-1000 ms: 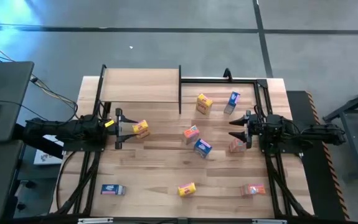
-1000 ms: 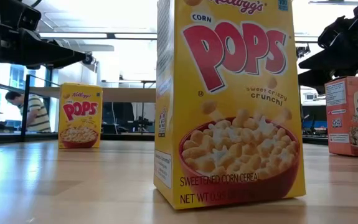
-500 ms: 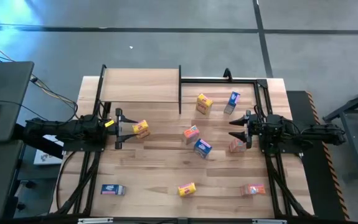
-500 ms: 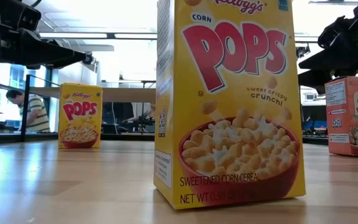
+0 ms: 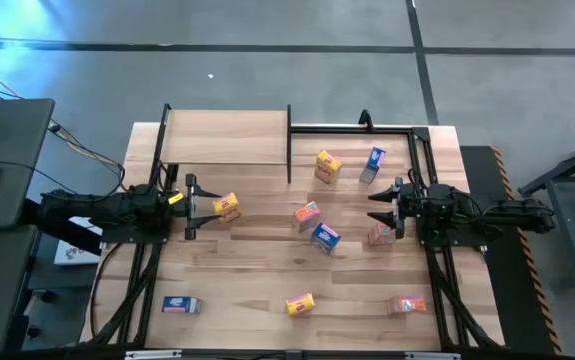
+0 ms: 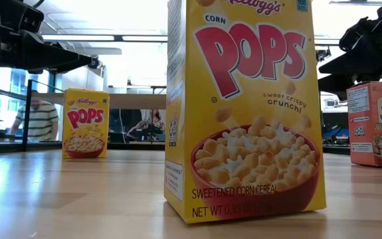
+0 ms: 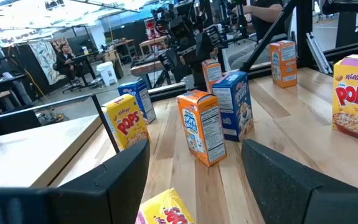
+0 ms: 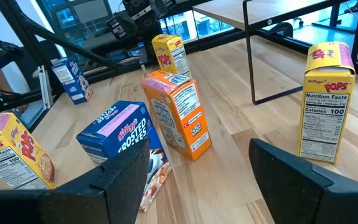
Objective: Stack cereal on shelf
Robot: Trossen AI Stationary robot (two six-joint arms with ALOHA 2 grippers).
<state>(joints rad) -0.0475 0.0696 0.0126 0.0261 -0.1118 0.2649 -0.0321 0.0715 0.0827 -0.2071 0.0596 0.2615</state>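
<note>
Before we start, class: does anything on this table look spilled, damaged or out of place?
Nothing stands out. The cereal boxes are scattered at mixed angles across the tabletop, but none looks crushed or spilled. The shelf holds none yet.

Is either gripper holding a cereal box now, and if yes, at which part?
Nothing is held. The left gripper stands open by a yellow box, not clamping it; the right gripper is open and empty.
</note>
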